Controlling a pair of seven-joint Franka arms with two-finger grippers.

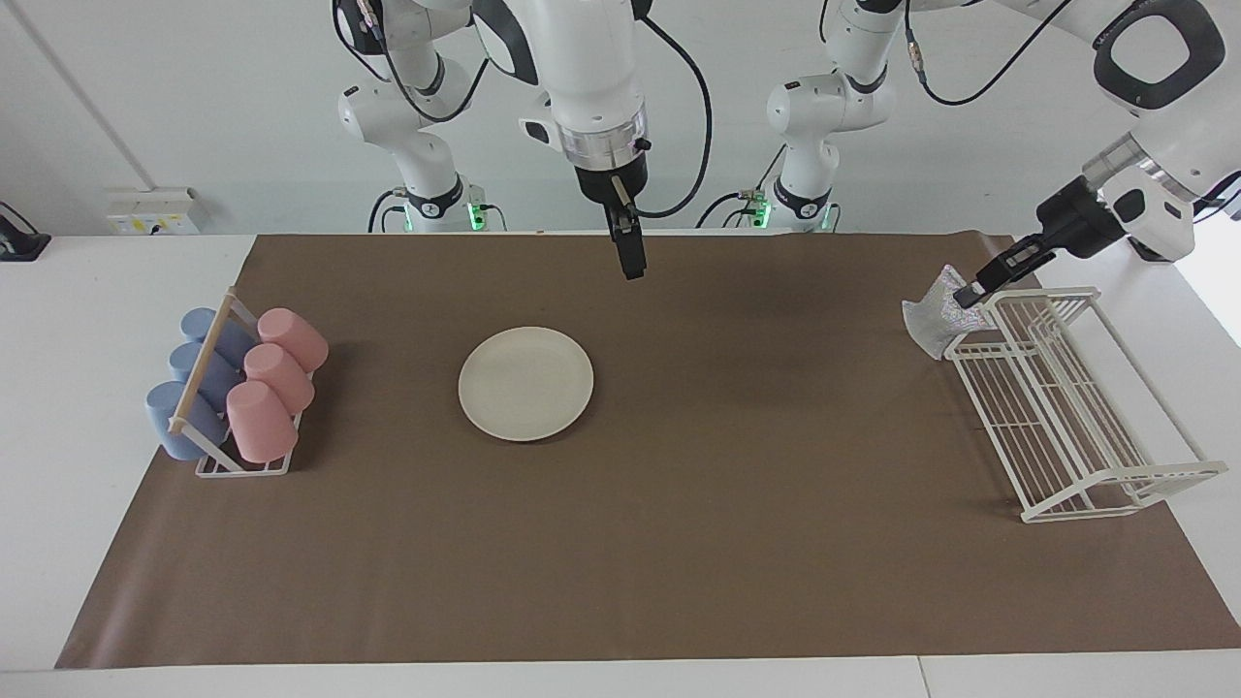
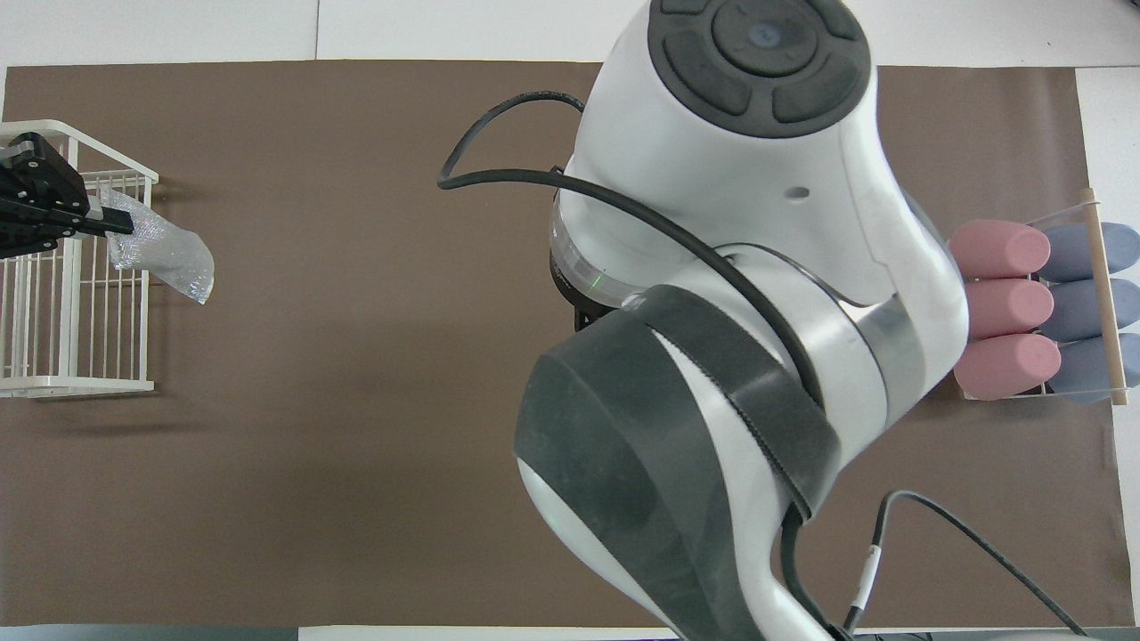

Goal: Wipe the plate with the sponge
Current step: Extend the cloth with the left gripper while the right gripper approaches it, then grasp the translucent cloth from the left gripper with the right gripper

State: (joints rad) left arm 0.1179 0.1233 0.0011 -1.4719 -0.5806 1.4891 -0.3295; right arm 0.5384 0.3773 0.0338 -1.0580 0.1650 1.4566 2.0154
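Note:
The cream-white plate [image 1: 525, 383] lies flat on the brown mat, toward the right arm's end of the middle. In the overhead view the right arm hides it. My left gripper [image 1: 972, 290] is raised above the wire rack's inner side and is shut on the glittery grey sponge [image 1: 929, 318]. The sponge hangs from the fingertips over the mat beside the rack, as the overhead view also shows: left gripper [image 2: 111, 223], sponge [image 2: 165, 254]. My right gripper [image 1: 633, 262] points down, open and holding nothing, in the air over the middle of the mat.
A white wire rack [image 1: 1047, 294] stands on the mat at the left arm's end, also in the overhead view [image 2: 80, 387]. A cup rack with pink cups [image 1: 276, 373] and blue cups [image 1: 194, 373] stands at the right arm's end.

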